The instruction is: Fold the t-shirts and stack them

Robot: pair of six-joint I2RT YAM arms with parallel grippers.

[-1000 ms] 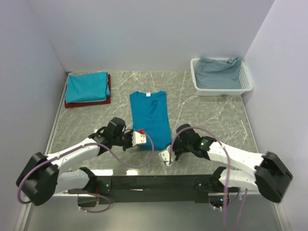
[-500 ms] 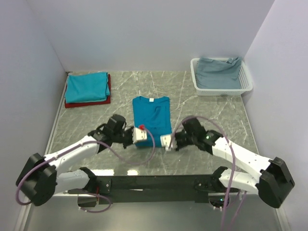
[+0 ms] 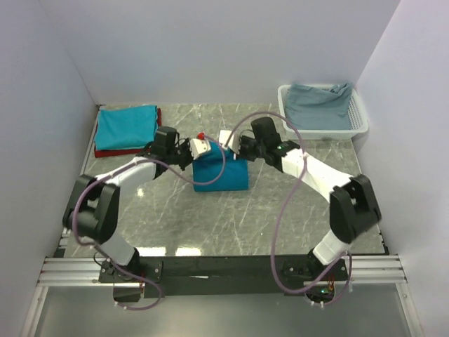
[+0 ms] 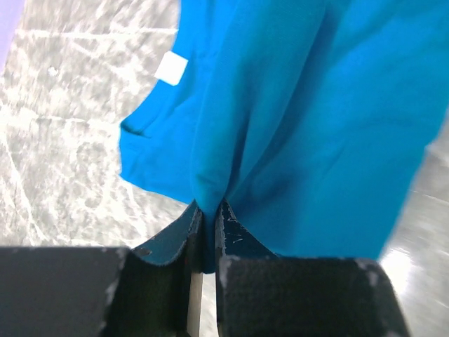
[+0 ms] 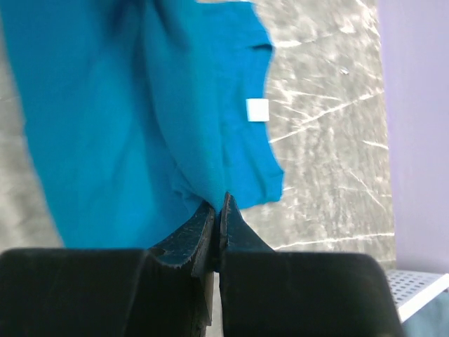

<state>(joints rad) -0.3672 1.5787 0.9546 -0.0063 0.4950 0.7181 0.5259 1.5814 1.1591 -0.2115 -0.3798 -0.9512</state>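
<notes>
A teal-blue t-shirt (image 3: 221,174) lies in the middle of the table, its near half lifted and carried over toward the far end. My left gripper (image 3: 201,149) is shut on the shirt's left edge (image 4: 203,189), and my right gripper (image 3: 228,140) is shut on its right edge (image 5: 210,193). A white neck label (image 4: 171,68) shows on the lower layer; it also shows in the right wrist view (image 5: 257,110). At the back left a folded teal t-shirt (image 3: 126,126) lies on a dark red folded one (image 3: 126,149).
A white lattice basket (image 3: 359,121) at the back right holds grey-blue cloth (image 3: 319,105). The marble tabletop (image 3: 210,225) runs to the walls on the left, back and right. Both arms reach far over the table, cables arching above them.
Both grippers have carried the shirt's near hem from the front of the table up and over toward the collar end, halving the shirt's length.
</notes>
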